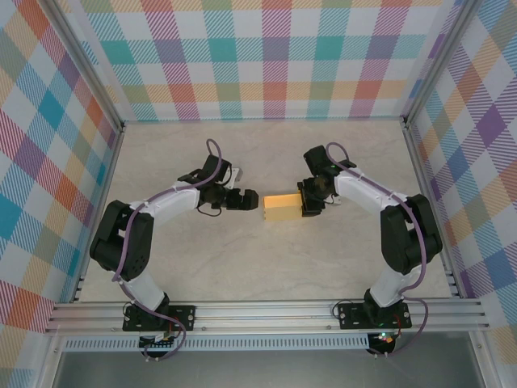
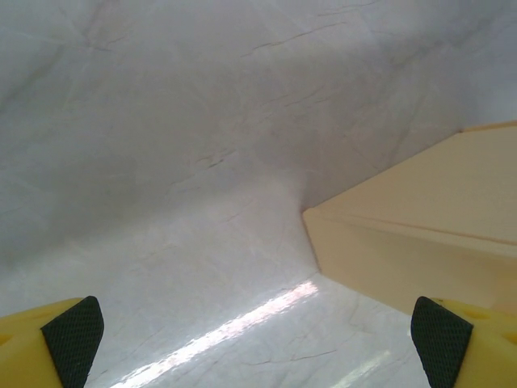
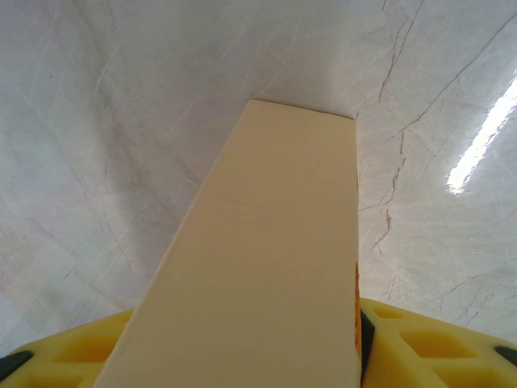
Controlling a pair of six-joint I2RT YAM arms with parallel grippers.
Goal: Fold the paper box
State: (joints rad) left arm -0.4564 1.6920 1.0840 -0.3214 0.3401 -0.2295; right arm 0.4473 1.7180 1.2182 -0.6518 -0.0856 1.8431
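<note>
One paper box (image 1: 282,207) lies between two claws: left claw (image 1: 251,200) spread wide, right claw (image 1: 307,205) pinching it.

Robotics lab test cell. Marble-look table (image 1: 242,267) boxed in by aluminium frame (image 1: 266,311) along its edges. Plaid backdrop panels (image 1: 266,56) behind and on both sides of table. Two cabled robot arms (image 1: 121,238) bolted at table's near edge.
</note>
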